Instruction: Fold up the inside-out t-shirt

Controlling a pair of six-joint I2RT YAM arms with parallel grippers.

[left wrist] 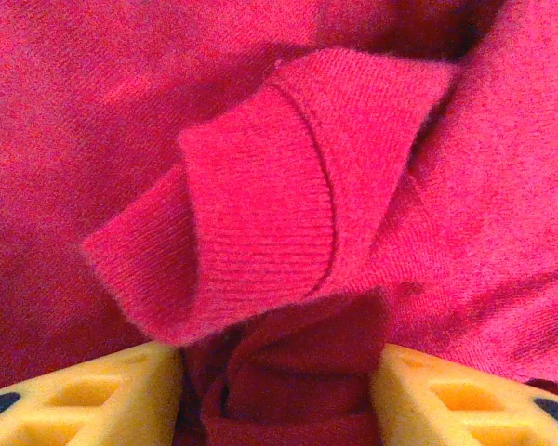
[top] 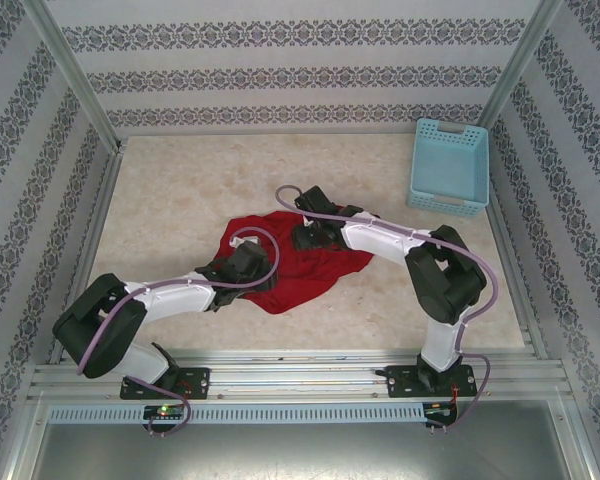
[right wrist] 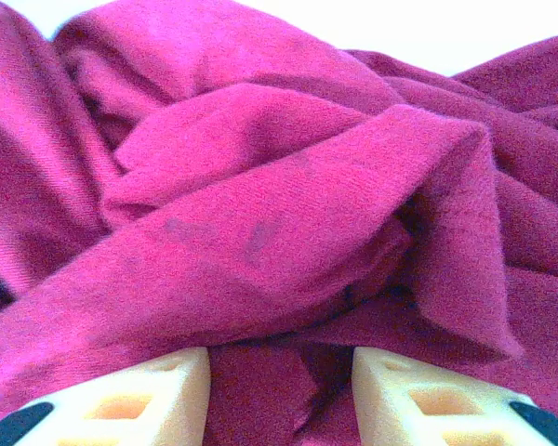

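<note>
**Top external view.** The inside-out t-shirt lies crumpled in a heap at the middle of the tabletop, well apart from all four edges. The left arm reaches in from the near left corner, and the left jaws rest on the left side of the heap. The right arm bends in from the near right, and the right jaws rest on the far side of the heap. A light blue basket stands in the far right corner, well apart from the garment.

**Left wrist view.** Two yellow fingers stand at the lower edge of the picture. The left jaws stand part open around a dark, bunched fold of the red cloth, which packs the gap from one finger to the other. Above the fold lies a ribbed, hemmed edge of the garment, turned over on itself.

**Right wrist view.** Two cream fingers stand at the lower edge. The right jaws are spread, and a loose fold of the cloth hangs in the gap, with shadow beside the right-hand finger. Thick creased folds are heaped just beyond
</note>
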